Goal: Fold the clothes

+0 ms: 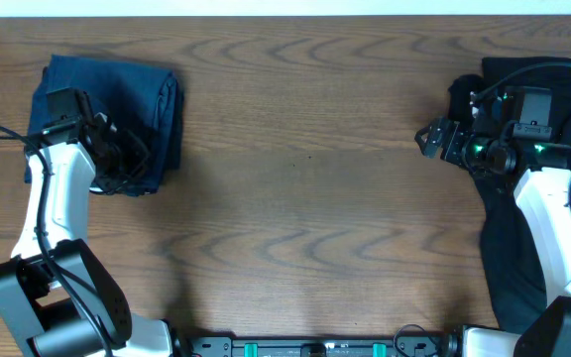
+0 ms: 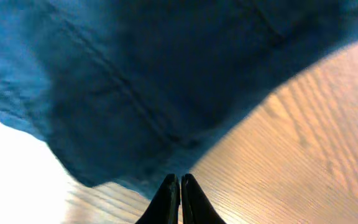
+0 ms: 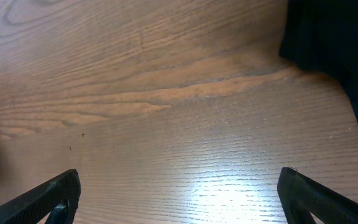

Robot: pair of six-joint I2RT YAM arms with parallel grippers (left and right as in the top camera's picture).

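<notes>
The denim-blue garment (image 2: 135, 81) reads deep blue, with darker seam lines running across it just ahead of the black left fingers (image 2: 166, 200). The surface (image 1: 305, 198) shows warm brown wood grain in wavy bands, paler between the black right fingers (image 3: 48, 198). Ahead and to their right, plain black garments (image 3: 328, 37).
</notes>
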